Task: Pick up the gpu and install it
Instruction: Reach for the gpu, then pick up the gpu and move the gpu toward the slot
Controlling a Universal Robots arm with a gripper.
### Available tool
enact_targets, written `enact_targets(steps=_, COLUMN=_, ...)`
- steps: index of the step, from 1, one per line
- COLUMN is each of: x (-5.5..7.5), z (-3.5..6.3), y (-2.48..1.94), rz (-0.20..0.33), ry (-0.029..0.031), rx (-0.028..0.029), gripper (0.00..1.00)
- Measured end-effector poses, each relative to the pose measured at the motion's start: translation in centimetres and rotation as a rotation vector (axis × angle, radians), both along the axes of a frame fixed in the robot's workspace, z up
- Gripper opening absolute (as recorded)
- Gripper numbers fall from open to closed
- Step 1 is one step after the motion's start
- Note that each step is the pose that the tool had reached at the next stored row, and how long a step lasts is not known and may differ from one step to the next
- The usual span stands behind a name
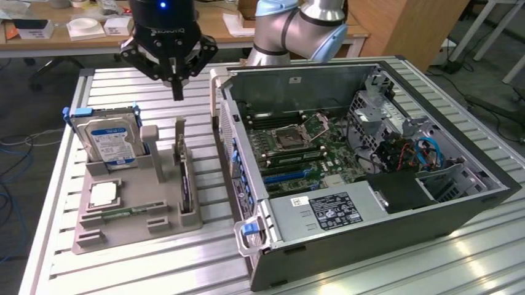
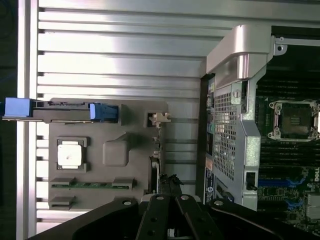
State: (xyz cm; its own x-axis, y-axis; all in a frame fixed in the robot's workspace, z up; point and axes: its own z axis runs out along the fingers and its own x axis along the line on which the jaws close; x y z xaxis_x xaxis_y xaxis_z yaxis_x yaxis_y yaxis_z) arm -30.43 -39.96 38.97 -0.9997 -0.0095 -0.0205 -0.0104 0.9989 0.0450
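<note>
- Slatted aluminium worktop (image 1: 164,264) carries the thin, dark, edge-on circuit-board gpu (image 1: 184,181), mid-worktop.
- Black gripper (image 1: 176,92) hangs above it, jaws together, empty.
- Risk: descending like that, it could jab the card.

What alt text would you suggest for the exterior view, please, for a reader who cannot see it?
A shut gripper hangs above the gpu, which stands edge-on in a grey holder beside a hard drive. An open computer case lies at the exterior view's right.
</note>
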Motion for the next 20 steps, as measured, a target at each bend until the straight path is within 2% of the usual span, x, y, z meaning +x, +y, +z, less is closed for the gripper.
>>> enact_targets(steps=5, x=-0.86, z=-0.03, y=-0.01, rz=0.003, ry=0.0002, rx=0.0000, gripper=0.10)
enact_targets(steps=20, x=-0.87, z=-0.03, y=-0.11, rz=0.003, ry=0.0003, rx=-0.0003, gripper=0.10)
